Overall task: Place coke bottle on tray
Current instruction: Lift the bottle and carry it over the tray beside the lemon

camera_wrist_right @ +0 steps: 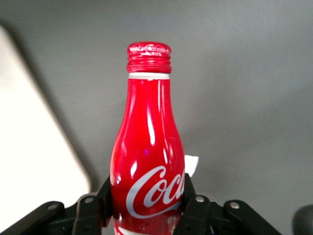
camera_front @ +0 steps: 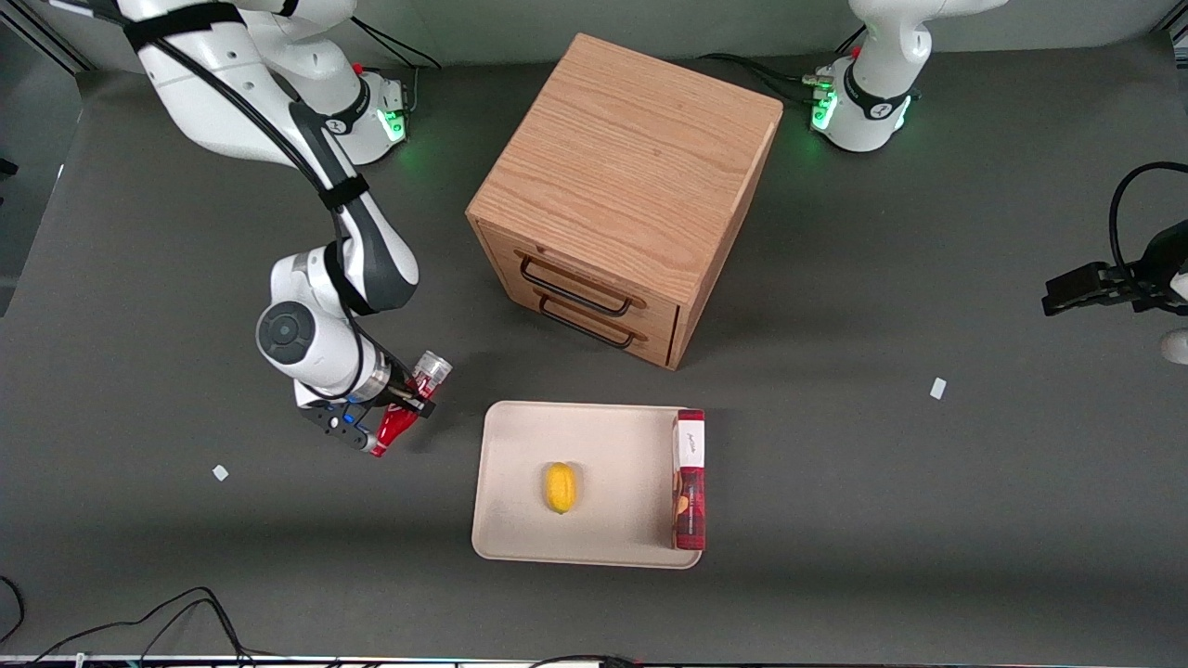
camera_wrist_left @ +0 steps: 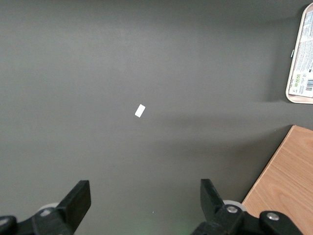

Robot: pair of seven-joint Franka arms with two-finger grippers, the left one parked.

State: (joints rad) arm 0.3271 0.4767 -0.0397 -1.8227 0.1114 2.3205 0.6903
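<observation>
Claw [camera_front: 401, 415] clenched on the bottle [camera_front: 408, 408], held tilted above the surface [camera_front: 186, 557], just beside the tray [camera_front: 520, 520] toward the working arm's end. Wrist view confirms fingers [camera_wrist_right: 93, 208] clamping the bottle's [camera_wrist_right: 146, 161] lower body. Transport step judged under way. Next: carry over the bare tray area short of the lemon [camera_front: 560, 487], lower, release. Box [camera_front: 689, 482] occupies the tray edge toward the parked arm's end.

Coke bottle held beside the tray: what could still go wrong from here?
1. The gripper holds the coke bottle tilted, off the table, near its base end; it could pivot or slip during transfer.
2. The tray already carries a lemon and a red box, so a careless placement might bump the lemon.
3. Released tilted, the bottle may roll across the low rim.
</observation>
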